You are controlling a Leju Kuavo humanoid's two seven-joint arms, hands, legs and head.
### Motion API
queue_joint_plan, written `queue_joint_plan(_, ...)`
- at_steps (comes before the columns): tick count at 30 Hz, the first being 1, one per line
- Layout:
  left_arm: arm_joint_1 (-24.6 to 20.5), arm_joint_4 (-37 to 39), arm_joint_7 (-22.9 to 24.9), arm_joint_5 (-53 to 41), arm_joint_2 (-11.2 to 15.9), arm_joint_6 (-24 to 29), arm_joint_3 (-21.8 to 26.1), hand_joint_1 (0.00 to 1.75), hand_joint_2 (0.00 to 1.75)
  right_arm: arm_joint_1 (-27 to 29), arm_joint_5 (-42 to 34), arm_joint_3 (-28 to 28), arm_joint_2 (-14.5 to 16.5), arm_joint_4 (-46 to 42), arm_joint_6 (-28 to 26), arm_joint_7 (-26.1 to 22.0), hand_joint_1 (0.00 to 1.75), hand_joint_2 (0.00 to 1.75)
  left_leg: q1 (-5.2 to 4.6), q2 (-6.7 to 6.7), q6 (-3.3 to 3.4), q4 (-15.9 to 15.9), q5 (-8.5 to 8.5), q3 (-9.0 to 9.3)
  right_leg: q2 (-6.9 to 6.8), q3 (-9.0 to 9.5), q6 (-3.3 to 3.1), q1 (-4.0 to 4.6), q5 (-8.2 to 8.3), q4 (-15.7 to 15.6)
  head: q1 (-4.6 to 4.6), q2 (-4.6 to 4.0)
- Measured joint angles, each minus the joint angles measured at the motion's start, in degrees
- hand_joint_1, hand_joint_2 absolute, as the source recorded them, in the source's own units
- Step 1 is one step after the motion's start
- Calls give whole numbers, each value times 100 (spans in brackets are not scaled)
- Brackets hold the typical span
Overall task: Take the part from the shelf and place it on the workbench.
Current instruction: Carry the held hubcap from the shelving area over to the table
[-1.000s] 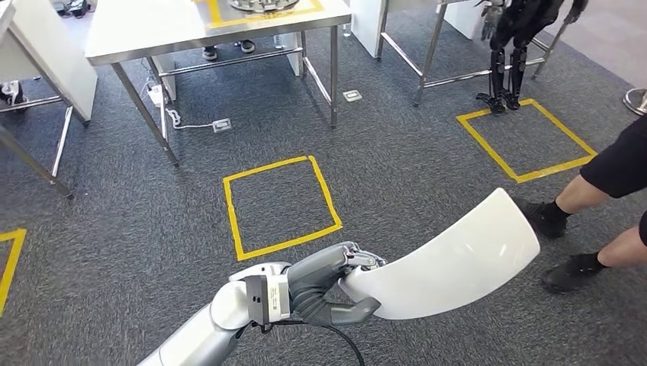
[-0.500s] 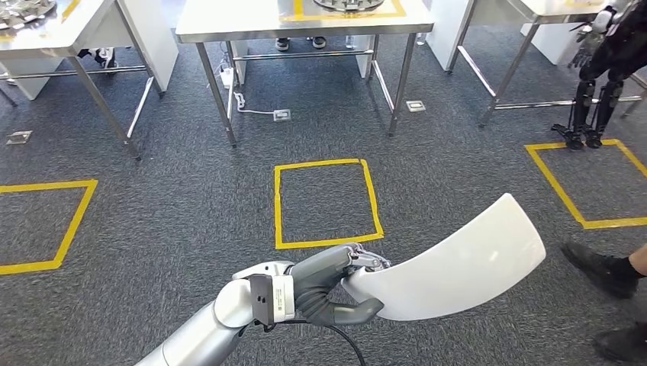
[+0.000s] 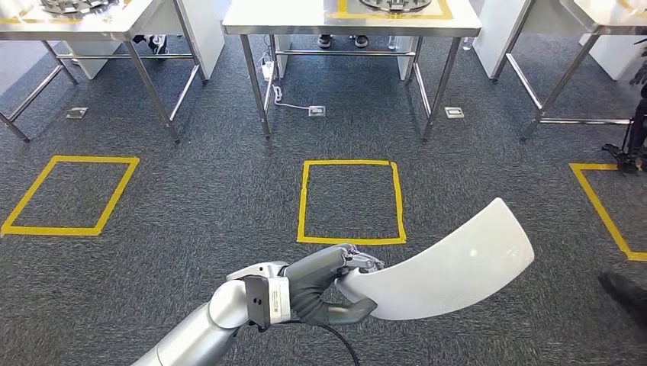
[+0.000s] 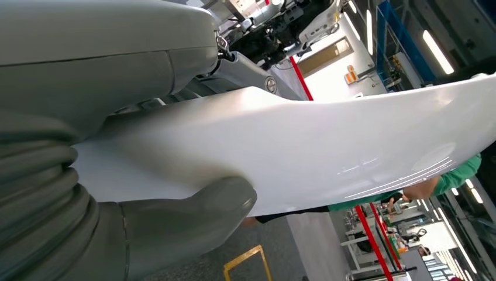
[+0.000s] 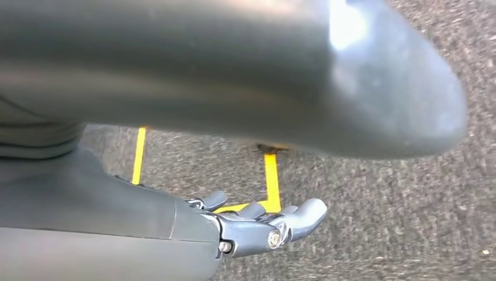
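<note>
The part [image 3: 450, 267] is a large, glossy white curved panel. My left hand [image 3: 328, 282] grips it by its near end and holds it out to the right, above the grey carpet. In the left wrist view the thumb [image 4: 175, 222] presses under the panel [image 4: 304, 146], with the fingers on its other face. A steel workbench [image 3: 305, 19] stands straight ahead beyond a yellow taped square [image 3: 351, 202]; a round metal tray sits on its top. My right hand [image 5: 263, 225] hangs over the carpet, fingers apart and holding nothing.
More steel tables stand at the far left [image 3: 114, 27] and far right [image 3: 549, 23]. Other yellow floor squares lie at the left [image 3: 69, 194] and right [image 3: 610, 206]. A person's dark shoe [image 3: 626, 293] is at the right edge, and a cable with floor sockets [image 3: 317, 111] lies under the middle bench.
The camera has turned left: benches and floor squares shifted right in the picture, and the person's legs slid off the right edge. My left hand still holds the panel the same way.
</note>
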Motion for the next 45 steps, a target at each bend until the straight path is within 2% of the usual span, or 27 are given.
queue_joint_plan(4,-31,2,-21,-3,-1,-6,-22,175,175,-5,-25,-25,-5,0,7,-37,0,0,-13,6,47,-92,16,37,13,-7,18,15,15,-5,21,0)
queue_joint_plan(8,-53,3,-41,-2,-1,-10,-26,175,175,-3,-55,-52,-4,0,14,-69,0,0,-22,11,94,-91,11,35,19,16,73,10,49,-58,29,0)
queue_joint_plan(12,-59,4,-50,-2,-1,-11,-29,175,175,-3,-62,-85,-4,0,4,-77,0,0,-29,11,109,-89,13,35,19,21,113,4,60,-74,31,0)
queue_joint_plan(17,-68,4,-60,-2,-1,-11,-39,175,175,-3,-68,-91,-4,0,7,-93,0,0,-35,11,118,-83,13,30,19,22,126,-1,69,-84,31,0)
queue_joint_plan(20,-94,-5,-89,-1,1,-11,-62,175,175,-7,-68,-92,9,0,5,-109,0,0,-35,1,208,-174,33,53,5,63,187,-27,98,-150,22,0)
queue_joint_plan(22,-127,-11,-99,1,-9,-11,-81,175,175,-11,-68,-92,8,0,5,-130,0,0,9,-13,263,-332,117,139,127,19,218,-31,-9,-19,24,0)
queue_joint_plan(24,-151,-5,-100,3,-23,-11,-98,175,175,-4,-68,-93,4,0,10,-143,0,0,36,-35,277,-397,165,173,279,-270,244,-46,-341,577,51,0)
queue_joint_plan(25,-152,2,-99,3,-26,-11,-108,175,175,4,-68,-94,4,0,13,-146,0,0,41,-47,271,-395,167,168,306,-476,264,-62,-513,974,63,0)
queue_joint_plan(26,-148,10,-99,3,-28,-11,-118,175,175,12,-68,-95,3,0,15,-149,0,0,50,-64,255,-391,162,166,315,-650,289,-85,-612,1290,73,0)
queue_joint_plan(27,-145,19,-98,3,-27,-11,-127,175,175,19,-68,-96,3,0,15,-151,0,0,67,-82,227,-380,153,164,316,-735,320,-112,-594,1414,76,0)
queue_joint_plan(28,-145,26,-98,3,-27,-11,-134,175,175,23,-69,-97,2,0,15,-153,0,0,96,-101,185,-356,136,163,317,-695,356,-144,-457,1290,77,0)
queue_joint_plan(30,-151,32,-98,3,-30,-11,-151,175,175,23,-73,-97,5,1,15,-156,0,0,169,-132,64,-249,65,147,325,-356,458,-218,-77,574,88,0)
queue_joint_plan(31,-158,33,-95,3,-32,-11,-159,175,175,20,-75,-98,17,1,15,-158,0,0,185,-148,-7,-173,13,123,350,-207,465,-236,34,260,110,0)
queue_joint_plan(32,-166,33,-93,2,-39,-11,-169,175,175,16,-79,-101,29,1,12,-159,0,0,186,-163,-66,-118,-31,101,365,-128,435,-244,68,88,124,0)
queue_joint_plan(33,-175,32,-91,3,-48,-10,-177,175,175,12,-81,-105,40,1,8,-160,0,0,179,-175,-113,-94,-62,87,379,-119,374,-234,39,58,127,0)
queue_joint_plan(34,-186,32,-88,4,-56,-10,-186,175,175,9,-84,-113,47,1,4,-160,0,0,175,-185,-145,-95,-77,85,383,-134,284,-218,27,73,122,0)
queue_joint_plan(36,-209,32,-86,10,-70,-11,-199,175,175,1,-88,-126,44,0,-1,-159,0,0,201,-173,-185,-95,-102,97,364,-135,164,-204,12,98,84,0)
queue_joint_plan(37,-225,33,-84,14,-74,-11,-208,175,175,-3,-91,-131,45,0,-1,-159,0,0,206,-149,-194,18,-167,52,359,-125,120,-198,8,97,72,0)
queue_joint_plan(38,-241,33,-83,19,-78,-11,-216,175,175,-4,-92,-134,45,0,0,-158,0,0,202,-124,-194,260,-292,-61,351,-113,83,-189,3,94,55,0)
queue_joint_plan(40,-261,41,-81,26,-83,-11,-234,175,175,-3,-92,-139,45,0,0,-156,0,0,171,-92,-172,1079,-642,-485,334,-93,30,-155,-22,93,23,0)
queue_joint_plan(41,-260,47,-78,27,-82,-11,-241,175,175,-2,-92,-140,45,0,0,-154,0,0,154,-91,-152,1450,-755,-700,328,-81,9,-132,-37,94,14,0)
queue_joint_plan(42,-258,52,-74,27,-81,-11,-249,175,175,-1,-92,-140,45,0,0,-152,0,0,136,-91,-119,1639,-751,-831,325,-62,-8,-108,-55,94,9,0)
queue_joint_plan(43,-257,55,-71,28,-81,-11,-256,175,175,0,-92,-140,45,0,0,-152,0,0,114,-91,-74,1597,-631,-849,326,-36,-18,-86,-76,94,8,0)
queue_joint_plan(44,-261,55,-69,29,-81,-11,-264,175,175,0,-92,-140,45,0,0,-151,0,0,85,-91,-15,1321,-412,-750,328,2,-23,-66,-101,94,7,0)
queue_joint_plan(45,-269,54,-69,32,-83,-11,-271,175,175,0,-92,-140,47,0,0,-151,0,0,50,-88,56,916,-163,-583,330,40,-23,-53,-129,92,5,0)
